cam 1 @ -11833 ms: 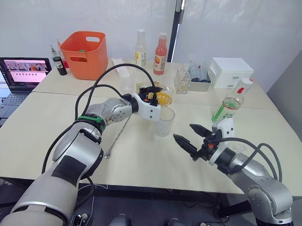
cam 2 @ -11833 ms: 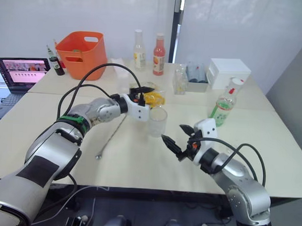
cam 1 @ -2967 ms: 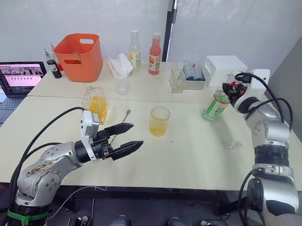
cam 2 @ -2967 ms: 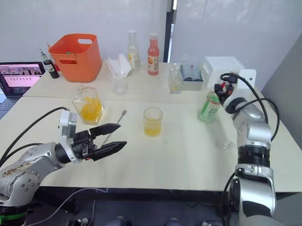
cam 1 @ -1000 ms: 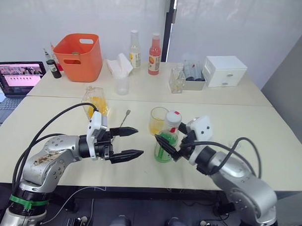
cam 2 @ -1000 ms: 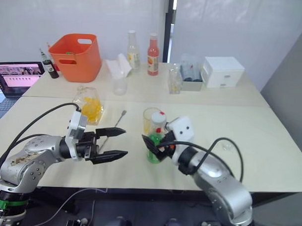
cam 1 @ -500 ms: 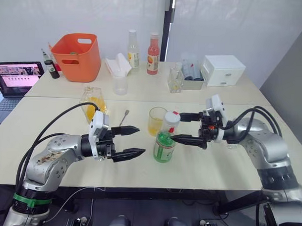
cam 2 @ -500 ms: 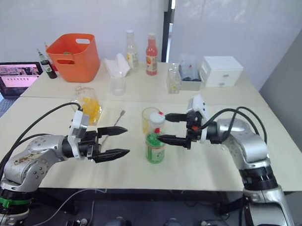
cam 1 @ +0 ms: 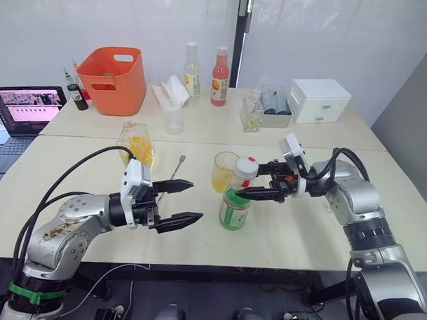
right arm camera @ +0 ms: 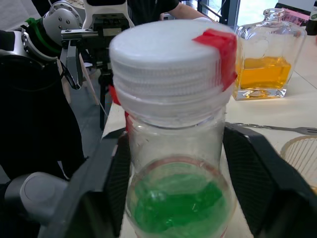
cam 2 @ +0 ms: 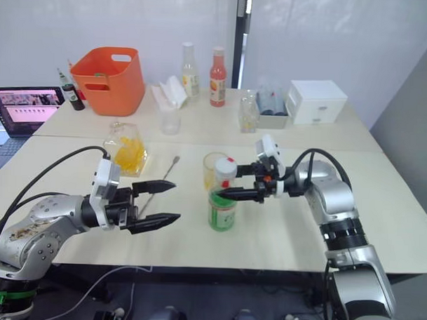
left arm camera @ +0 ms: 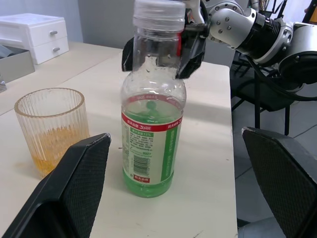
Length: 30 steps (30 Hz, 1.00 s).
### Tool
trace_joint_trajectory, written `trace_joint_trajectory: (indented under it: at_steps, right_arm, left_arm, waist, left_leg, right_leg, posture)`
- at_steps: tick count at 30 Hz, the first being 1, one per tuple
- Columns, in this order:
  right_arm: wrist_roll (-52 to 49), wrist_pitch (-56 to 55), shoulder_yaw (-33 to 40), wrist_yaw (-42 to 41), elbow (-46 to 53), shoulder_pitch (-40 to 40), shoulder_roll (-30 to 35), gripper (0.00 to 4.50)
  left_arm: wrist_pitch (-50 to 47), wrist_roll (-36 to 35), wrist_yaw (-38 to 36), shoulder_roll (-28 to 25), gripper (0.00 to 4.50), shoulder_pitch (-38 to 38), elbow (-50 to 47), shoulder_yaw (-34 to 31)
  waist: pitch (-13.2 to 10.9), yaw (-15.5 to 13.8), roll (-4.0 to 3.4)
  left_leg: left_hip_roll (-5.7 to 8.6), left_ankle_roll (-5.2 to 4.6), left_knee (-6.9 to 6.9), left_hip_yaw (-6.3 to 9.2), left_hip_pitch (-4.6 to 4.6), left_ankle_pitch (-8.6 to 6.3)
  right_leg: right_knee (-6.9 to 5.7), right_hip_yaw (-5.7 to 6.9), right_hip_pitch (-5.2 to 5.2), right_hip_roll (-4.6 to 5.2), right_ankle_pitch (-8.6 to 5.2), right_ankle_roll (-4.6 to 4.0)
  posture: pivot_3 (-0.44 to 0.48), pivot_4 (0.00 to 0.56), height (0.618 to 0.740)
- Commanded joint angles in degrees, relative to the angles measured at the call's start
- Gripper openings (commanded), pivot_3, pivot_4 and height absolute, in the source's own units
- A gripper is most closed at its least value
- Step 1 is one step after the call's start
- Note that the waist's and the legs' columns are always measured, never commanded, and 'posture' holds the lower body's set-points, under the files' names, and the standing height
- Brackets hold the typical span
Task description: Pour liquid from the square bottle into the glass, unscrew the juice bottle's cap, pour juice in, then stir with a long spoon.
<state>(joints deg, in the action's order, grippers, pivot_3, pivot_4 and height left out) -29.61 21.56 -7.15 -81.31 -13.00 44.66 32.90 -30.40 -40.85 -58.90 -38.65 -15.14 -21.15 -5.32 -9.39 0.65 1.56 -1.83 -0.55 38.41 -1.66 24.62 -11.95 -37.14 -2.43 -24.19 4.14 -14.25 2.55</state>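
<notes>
Landmark: take the glass point(cam 1: 223, 171) as your reference; it stands on the table point(cam 1: 302, 226) with a shallow layer of orange liquid at its bottom.

Juice bottle point(cam 1: 235, 201): upright just in front of the glass, on your side of it, green liquid filling most of the body. Its white cap point(right arm camera: 171, 62) with the red tab is on, so unscrewing is the step in hand.

Right gripper point(cam 1: 258, 181): reaches in from the right of the glass at neck height. Its fingers stand apart on either side of the bottle's neck, just below the cap. They look close to the plastic, but you cannot tell whether they touch it. Judged purpose: steadying or taking the bottle by its top.

Left gripper point(cam 1: 187, 201): hangs to the left of the glass and bottle, well apart from both, fingers spread wide and empty. It points at the bottle, likely placed to take the body while the other works the cap.

Square bottle point(cam 1: 135, 142): set down left of the glass and a little behind it, orange liquid inside; its pour looks done.

Long spoon point(cam 1: 174, 174): lies on the table between square bottle and glass, waiting for the stirring.

Risk: the bottle is light and tall; a one-sided push at the neck could tip it toward the glass.
</notes>
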Motion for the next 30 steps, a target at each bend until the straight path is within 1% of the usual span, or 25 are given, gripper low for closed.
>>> trace_joint_trajectory:
  at_steps: [1,2,6,7,9,11,13,16,18,20,22,24,27,30]
  right_arm:
    - [-1.84,0.95,2.42,-0.42,2.43,0.94,-0.09,1.41]
    - [-2.12,1.3,2.63,-0.34,2.72,0.9,-0.16,1.33]
    - [-3.66,3.46,4.36,2.24,7.13,-0.52,0.08,1.33]
    - [-4.09,4.21,5.01,3.36,8.77,-1.11,0.15,1.33]
    - [-5.18,6.79,6.7,7.8,15.25,-3.75,0.41,1.33]
    - [-6.01,10.73,8.18,14.18,23.73,-7.41,0.89,1.33]
    - [-6.5,13.83,8.98,18.57,28.85,-9.53,1.19,1.33]
    - [-8.14,21.9,11.24,31.86,41.21,-13.51,0.06,1.32]
    - [-9.28,26.73,12.45,39.71,47.07,-14.84,-1.52,1.28]
    - [-7.6,32.87,12.76,49.29,52.66,-15.93,-2.95,1.28]
    - [-6.53,37.76,12.71,57.01,56.6,-16.04,-4.98,1.28]
    - [-7.3,41.1,12.96,61.53,58.69,-15.59,-6.91,1.28]
    - [-5.66,48.31,11.73,70.56,62.59,-15.79,-11.35,1.28]
    - [-5.26,51.86,11.55,74.88,64.19,-16.24,-15.09,1.28]
  left_arm:
    - [0.18,-1.02,0.27,-0.34,4.5,-0.58,-1.51,-1.17]
    - [0.23,-1.0,0.23,-0.34,4.5,-0.61,-1.48,-1.16]
    - [0.48,-0.88,0.07,-0.25,4.5,-0.95,-1.13,-1.11]
    - [0.56,-0.84,0.01,-0.27,4.5,-0.96,-1.06,-1.15]
    - [0.96,-0.52,-0.18,-0.33,4.5,-0.94,-0.69,-1.25]
    - [1.37,-0.21,-0.12,-0.21,4.5,-0.84,-0.49,-1.37]
    - [1.6,-0.05,-0.08,-0.13,4.5,-0.78,-0.41,-1.39]
    - [2.26,0.25,0.16,0.08,4.5,-0.43,-0.42,-1.63]
    - [2.59,0.24,0.11,0.07,4.5,-0.03,-0.55,-1.89]
    - [3.25,0.45,0.12,0.08,4.5,0.12,-0.43,-1.9]
    - [3.55,0.59,0.06,-0.02,4.5,0.07,-0.28,-1.75]
    - [3.74,0.67,-0.05,-0.11,4.5,0.12,-0.21,-1.68]
    - [3.7,0.67,-0.73,-0.48,4.5,-0.54,0.39,-1.15]
    - [3.61,0.59,-1.48,-0.74,4.5,-1.04,0.92,-0.9]
  waist:
    - [0.0,0.04,0.0]
    - [0.0,0.04,0.0]
    - [0.0,0.03,0.0]
    - [0.0,0.02,0.0]
    - [0.0,-0.19,0.0]
    - [0.0,-0.31,0.0]
    - [0.0,-0.35,0.0]
    - [0.0,-0.3,0.0]
    - [0.0,-0.29,0.0]
    - [0.0,-0.15,0.0]
    - [0.0,-0.05,0.0]
    - [0.0,0.03,0.0]
    - [0.0,0.01,0.0]
    - [0.0,0.03,0.0]
  left_leg:
    - [0.01,0.0,0.0,-0.01,0.0,0.0]
    - [0.0,0.0,0.0,-0.01,0.0,0.0]
    - [0.0,0.0,0.0,0.0,0.01,0.0]
    - [0.0,0.0,0.0,0.0,0.02,0.0]
    - [0.01,0.0,0.0,0.0,0.02,0.0]
    - [-0.01,0.0,-0.01,0.04,0.04,0.0]
    - [-0.01,0.0,-0.01,0.05,0.06,0.0]
    - [-0.02,0.0,0.0,0.03,0.04,0.0]
    - [0.0,0.01,0.0,0.04,0.04,0.01]
    - [-0.01,0.02,0.0,0.04,0.04,0.01]
    - [0.0,0.02,0.0,0.04,0.04,0.01]
    - [0.01,0.02,0.0,0.04,0.04,0.01]
    - [0.02,0.02,0.0,0.03,0.05,0.01]
    - [0.03,0.02,0.0,0.03,0.06,0.01]
  right_leg:
    - [-0.01,-0.01,-0.02,0.01,0.0,0.0]
    - [-0.01,-0.01,-0.02,0.0,0.0,0.0]
    - [-0.01,-0.01,-0.04,-0.01,0.0,0.0]
    - [-0.01,-0.01,-0.04,0.0,0.0,0.0]
    - [-0.01,0.0,-0.03,0.02,0.0,0.0]
    - [-0.01,0.01,-0.03,0.06,0.0,0.0]
    - [-0.01,0.02,-0.04,0.08,0.0,0.0]
    - [-0.04,0.01,-0.04,0.09,0.0,0.0]
    - [-0.04,0.01,-0.05,0.08,0.0,0.0]
    - [-0.04,0.0,-0.05,0.07,0.0,0.0]
    - [-0.04,0.01,-0.06,0.06,0.0,0.0]
    - [-0.04,0.0,-0.06,0.06,0.0,0.0]
    - [-0.03,0.0,-0.05,0.06,0.0,0.0]
    - [-0.03,0.0,-0.07,0.05,0.0,0.0]
  posture:
    - [0.0,0.15,0.715]
    - [0.0,0.15,0.715]
    - [0.0,0.15,0.715]
    - [0.0,0.15,0.715]
    - [0.0,0.15,0.715]
    - [0.0,0.15,0.715]
    - [0.0,0.15,0.715]
    - [0.0,0.15,0.715]
    - [0.0,0.15,0.715]
    - [0.0,0.15,0.715]
    - [0.0,0.15,0.715]
    - [0.0,0.15,0.715]
    - [0.0,0.15,0.715]
    - [0.0,0.15,0.715]
